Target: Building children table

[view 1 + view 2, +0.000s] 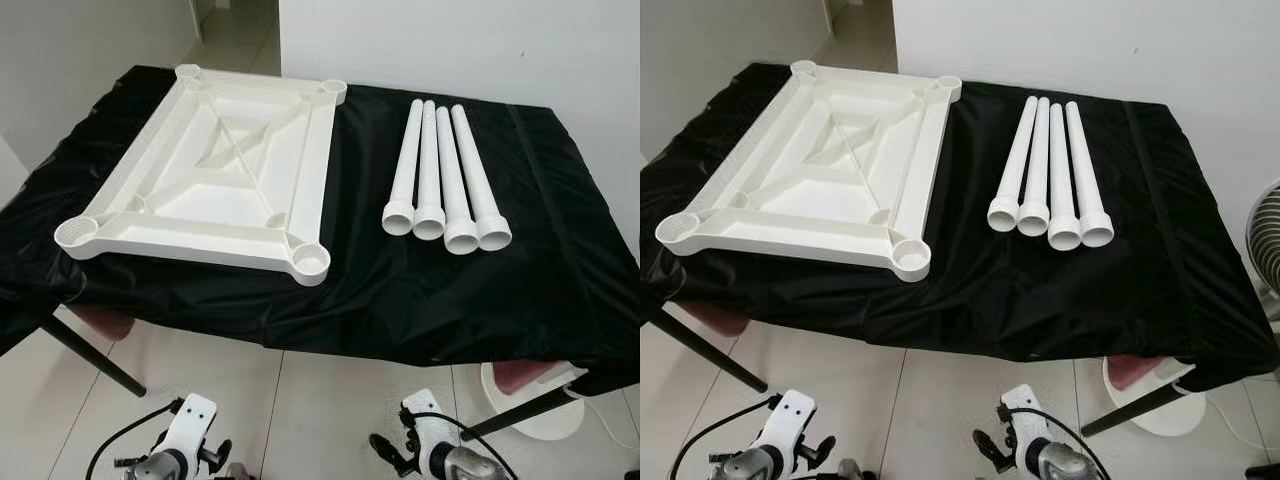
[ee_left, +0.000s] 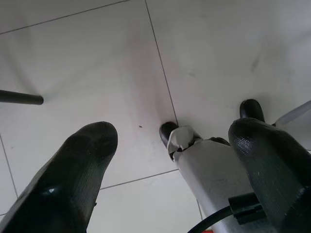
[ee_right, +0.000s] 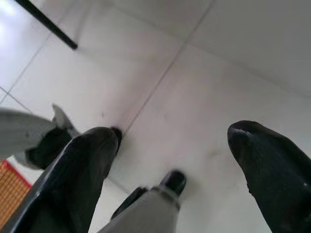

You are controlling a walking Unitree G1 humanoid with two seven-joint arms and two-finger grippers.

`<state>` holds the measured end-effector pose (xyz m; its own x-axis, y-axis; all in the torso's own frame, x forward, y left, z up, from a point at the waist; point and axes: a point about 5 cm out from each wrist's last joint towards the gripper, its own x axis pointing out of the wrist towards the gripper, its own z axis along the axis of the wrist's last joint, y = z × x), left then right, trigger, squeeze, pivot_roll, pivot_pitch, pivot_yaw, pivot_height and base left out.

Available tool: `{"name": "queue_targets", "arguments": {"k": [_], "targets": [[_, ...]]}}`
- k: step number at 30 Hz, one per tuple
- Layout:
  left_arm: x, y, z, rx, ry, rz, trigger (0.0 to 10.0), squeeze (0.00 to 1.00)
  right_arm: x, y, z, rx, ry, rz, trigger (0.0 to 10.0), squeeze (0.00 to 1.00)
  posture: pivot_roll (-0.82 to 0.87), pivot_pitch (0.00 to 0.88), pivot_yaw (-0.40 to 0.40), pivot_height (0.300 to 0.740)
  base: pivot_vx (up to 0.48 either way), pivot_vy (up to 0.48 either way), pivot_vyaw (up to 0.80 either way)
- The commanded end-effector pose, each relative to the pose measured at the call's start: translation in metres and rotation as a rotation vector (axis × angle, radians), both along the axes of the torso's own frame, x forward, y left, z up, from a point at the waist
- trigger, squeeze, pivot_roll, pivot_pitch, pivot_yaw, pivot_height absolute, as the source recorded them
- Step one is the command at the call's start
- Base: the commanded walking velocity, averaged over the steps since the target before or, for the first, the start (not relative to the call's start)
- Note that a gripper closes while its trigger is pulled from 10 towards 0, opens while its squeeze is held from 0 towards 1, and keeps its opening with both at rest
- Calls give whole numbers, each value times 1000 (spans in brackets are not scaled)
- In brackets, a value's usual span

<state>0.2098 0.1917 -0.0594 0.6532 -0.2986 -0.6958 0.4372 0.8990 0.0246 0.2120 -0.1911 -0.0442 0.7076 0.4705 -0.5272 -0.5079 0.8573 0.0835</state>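
Observation:
A white plastic tabletop (image 1: pixel 215 170) lies underside up on the left half of a black-draped table (image 1: pixel 400 290), with a round leg socket (image 1: pixel 312 260) at each corner. To its right, several white tube legs (image 1: pixel 440 180) lie side by side, wide ends toward me. Both arms hang low in front of the table, the left arm (image 1: pixel 185 440) and the right arm (image 1: pixel 430 445). In the left wrist view my left gripper (image 2: pixel 172 133) is open over the floor tiles and holds nothing. My right gripper (image 3: pixel 172 136) is open as well, also above bare tiles.
The black cloth drapes over the table's front edge. Black table legs (image 1: pixel 95 355) slant down to the white tiled floor. A white round chair base (image 1: pixel 530 405) stands under the right corner. A white wall rises behind the table.

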Motion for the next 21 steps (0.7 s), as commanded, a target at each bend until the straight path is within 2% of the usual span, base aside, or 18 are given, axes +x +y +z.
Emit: {"name": "queue_targets", "arguments": {"k": [1, 2, 3, 5, 10, 14, 16, 17, 19, 20, 21], "targets": [[5, -16, 7, -148, 13, -178, 10000, 0, -4, 2, 0, 33, -4, 10, 10000, 0, 32, 122, -12, 740, 0, 0, 0], [19, -28, 19, -201, -59, -238, 10000, 0, -1, 1, 3, 48, -27, 22, 10000, 0, 32, 123, -14, 740, 0, 0, 0], [28, -37, 28, -235, -104, -277, 10000, 0, 0, 1, 5, 54, -36, 23, 10000, 0, 31, 122, -14, 740, 0, 0, 0], [31, -40, 30, -232, -122, -290, 10000, 0, 1, 0, 5, 52, -37, 18, 10000, 0, 29, 121, -12, 740, 0, 0, 0], [24, -36, 21, -169, -91, -245, 10000, 0, -4, -3, -1, 29, -5, -31, 10000, 0, 28, 121, -8, 740, 0, 0, 0], [19, -36, 17, -174, -67, -237, 10000, 0, -7, -3, -3, 34, 6, -48, 10000, 0, 22, 122, -4, 740, 0, 0, 0], [11, -33, 10, -136, -34, -211, 10000, 0, -18, -10, -13, -53, 67, -116, 10000, 0, 21, 120, -1, 740, 0, 0, 0], [11, -33, 10, -136, -34, -211, 10000, 0, -18, -10, -13, -53, 67, -116, 10000, 0, 21, 120, -1, 740, 0, 0, 0], [5, -25, 3, -72, -14, -120, 10000, 0, -26, -17, -22, -154, 134, -179, 10000, 0, 23, 120, -1, 740, 0, 0, 0], [5, -25, 3, -72, -14, -120, 10000, 0, -26, -17, -22, -154, 134, -179, 10000, 0, 23, 120, -1, 740, 0, 0, 0], [3, -20, 0, -39, 1, -47, 10000, 0, -29, -19, -25, -179, 156, -220, 10000, 0, 22, 120, -1, 740, 0, 0, 0]]}}
